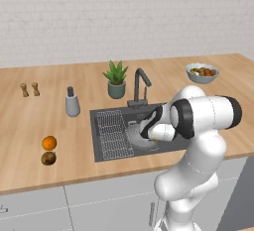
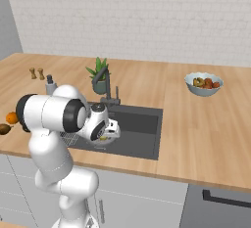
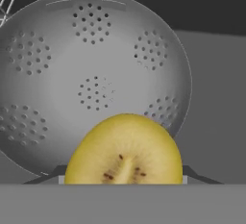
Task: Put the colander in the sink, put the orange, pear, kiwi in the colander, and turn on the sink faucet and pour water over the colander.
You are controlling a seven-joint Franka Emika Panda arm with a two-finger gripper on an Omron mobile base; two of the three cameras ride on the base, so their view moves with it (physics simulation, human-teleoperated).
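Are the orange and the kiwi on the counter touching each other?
Apart. The left base view shows the orange behind the kiwi, with a thin strip of counter between them.

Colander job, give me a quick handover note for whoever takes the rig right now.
Gripper: shut on the pear, held right above the colander.
Colander sits in the sink, beside the wire rack.
Orange and kiwi lie on the counter left of the sink.
Done: colander placed.
Left: drop the pear, fetch orange and kiwi, turn on the faucet.
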